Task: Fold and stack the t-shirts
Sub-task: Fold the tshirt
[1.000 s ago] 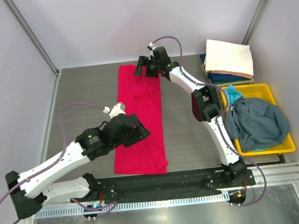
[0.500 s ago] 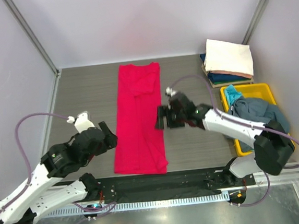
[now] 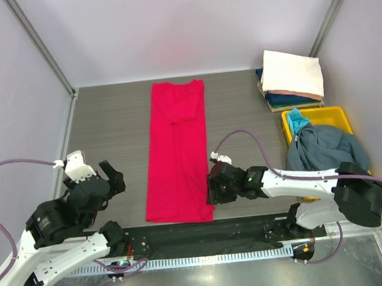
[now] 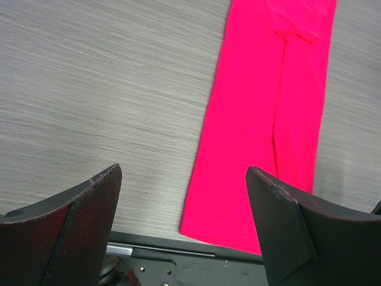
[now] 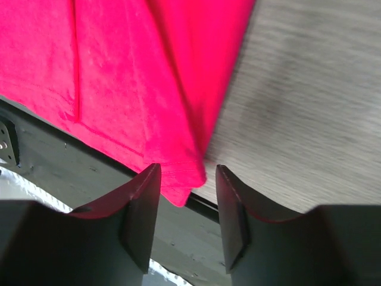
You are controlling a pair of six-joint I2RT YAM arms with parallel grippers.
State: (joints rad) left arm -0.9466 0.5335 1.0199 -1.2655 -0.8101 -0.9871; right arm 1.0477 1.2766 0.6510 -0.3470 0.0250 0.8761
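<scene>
Crimson-pink cloth t-shirt (image 3: 178,151), folded into a long strip, spans the grey wood-grain table (image 3: 109,123) from far edge to near edge. My right gripper (image 5: 187,176) straddles its near right corner, fingers apart, likely to pinch it; my left gripper (image 3: 107,180), also spread, hangs clear leftward.

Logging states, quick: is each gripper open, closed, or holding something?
Left gripper: open, empty.
Right gripper: open at the crimson-pink t-shirt corner, not gripping.
</scene>
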